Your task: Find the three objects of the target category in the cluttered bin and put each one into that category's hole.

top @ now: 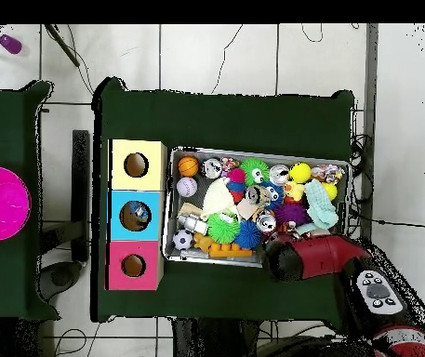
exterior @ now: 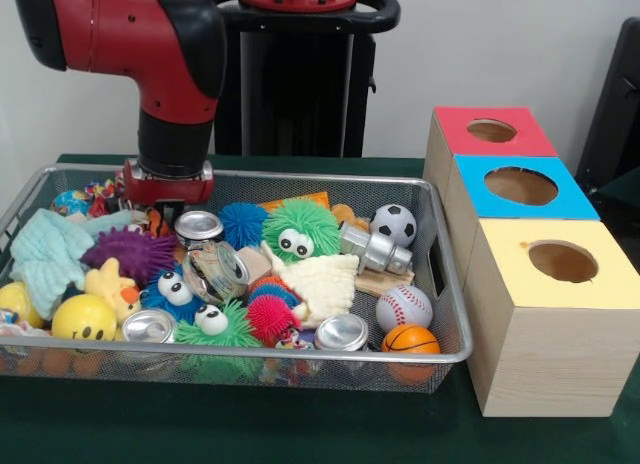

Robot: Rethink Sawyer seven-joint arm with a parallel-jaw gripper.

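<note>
hand [exterior: 168, 206]: grip state unclear | bin [exterior: 300, 352]: silver wire mesh, fuzzy and spiky toys

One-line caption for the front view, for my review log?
Red arm lowers its pincer into the far-left corner of the toy-filled bin; red, blue and yellow boxes stand beside it.

Clear wrinkly bottle [exterior: 215, 271] on its side mid-bin [exterior: 440, 274]; blue-topped hole [exterior: 521, 186] unobstructed.

Soccer ball [exterior: 394, 224], baseball [exterior: 403, 307], smiley ball [exterior: 84, 318]
</note>
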